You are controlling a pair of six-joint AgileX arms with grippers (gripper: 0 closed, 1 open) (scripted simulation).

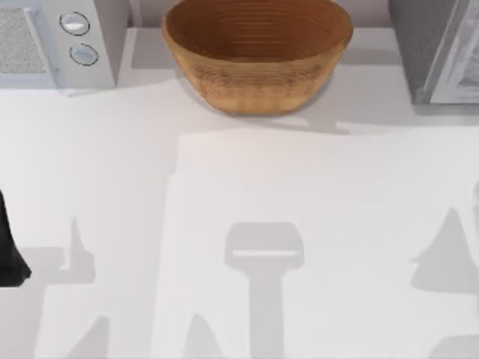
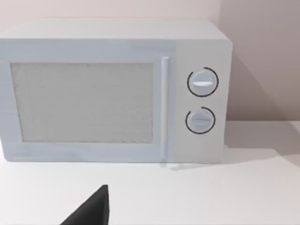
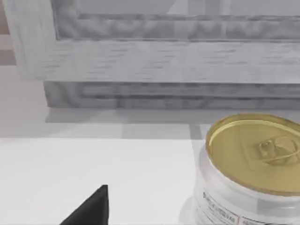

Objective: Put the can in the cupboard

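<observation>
The can (image 3: 253, 164) is silver with a gold lid and a pull tab, and it stands upright on the white table in the right wrist view. Just beyond it rises the grey wooden cupboard (image 3: 164, 61), which stands at the table's back right corner (image 1: 438, 48) in the top view. A black part of my right gripper (image 3: 91, 208) shows beside the can and apart from it. My left gripper (image 1: 11, 254) is parked at the table's left edge, and a black part of it (image 2: 91, 208) points toward the microwave.
A brown woven basket (image 1: 258, 52) sits at the back middle of the table. A white microwave (image 1: 52, 41) with two dials stands at the back left, its door (image 2: 84, 103) closed. The white tabletop (image 1: 247, 194) spreads in front of them.
</observation>
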